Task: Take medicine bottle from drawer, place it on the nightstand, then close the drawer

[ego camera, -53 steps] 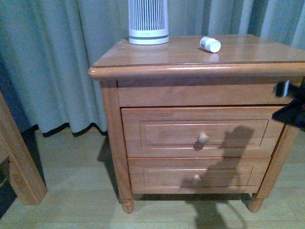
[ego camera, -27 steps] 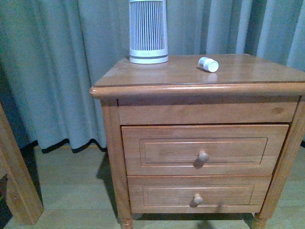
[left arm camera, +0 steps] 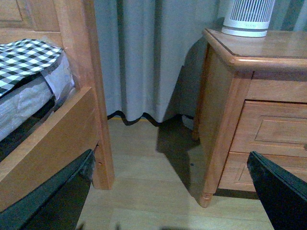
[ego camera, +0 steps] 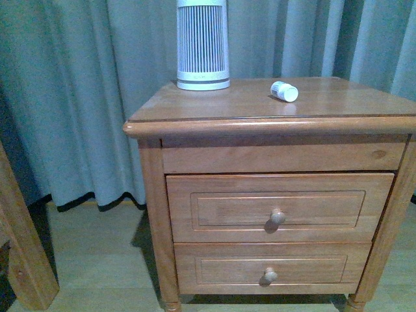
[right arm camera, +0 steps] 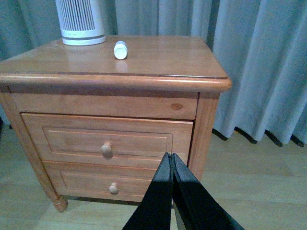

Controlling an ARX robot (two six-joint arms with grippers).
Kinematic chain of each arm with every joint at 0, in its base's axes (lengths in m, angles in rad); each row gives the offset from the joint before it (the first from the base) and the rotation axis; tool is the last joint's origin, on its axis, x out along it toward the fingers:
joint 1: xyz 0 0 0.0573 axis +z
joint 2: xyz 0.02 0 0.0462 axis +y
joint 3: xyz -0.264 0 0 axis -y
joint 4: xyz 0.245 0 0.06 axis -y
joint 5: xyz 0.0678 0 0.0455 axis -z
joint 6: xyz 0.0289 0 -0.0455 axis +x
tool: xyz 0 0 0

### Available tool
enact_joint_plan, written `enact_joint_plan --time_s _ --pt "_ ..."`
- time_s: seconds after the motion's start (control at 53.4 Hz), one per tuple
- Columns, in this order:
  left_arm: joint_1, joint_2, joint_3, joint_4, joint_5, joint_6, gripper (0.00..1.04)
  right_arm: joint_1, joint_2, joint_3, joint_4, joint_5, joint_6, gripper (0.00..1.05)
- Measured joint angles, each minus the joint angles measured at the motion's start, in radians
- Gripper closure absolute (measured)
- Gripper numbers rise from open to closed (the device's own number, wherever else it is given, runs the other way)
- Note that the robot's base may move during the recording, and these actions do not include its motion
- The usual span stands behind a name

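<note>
The medicine bottle [ego camera: 284, 91] lies on its side on top of the nightstand [ego camera: 214, 107], right of centre; the right wrist view shows the bottle [right arm camera: 120, 49] too. The drawer [ego camera: 279, 207], the taller upper one with a round knob, is pushed in flush with the front. Neither arm shows in the front view. My right gripper [right arm camera: 171, 156] is shut and empty, held back from the nightstand's right front corner. My left gripper [left arm camera: 170, 167] is open and empty, low over the floor left of the nightstand [left arm camera: 249, 57].
A tall white ribbed device [ego camera: 203, 44] stands at the back left of the nightstand top. The shorter lower drawer [ego camera: 270, 268] is shut. A wooden bed frame [left arm camera: 81, 91] with a checked cover stands left. Blue curtains [ego camera: 84, 97] hang behind.
My right arm, at the right edge a second ago, has left the front view. The camera has tilted up and the nightstand now sits lower in the picture.
</note>
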Motion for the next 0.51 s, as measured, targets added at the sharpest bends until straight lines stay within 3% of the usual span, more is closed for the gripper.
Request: enact_joint_plan --time_s 0.505 --pt "0.0 0.0 0.0 0.0 0.0 0.0 0.06 0.0 -0.154 -0.082 -0.071 0.0 0.0 1.01"
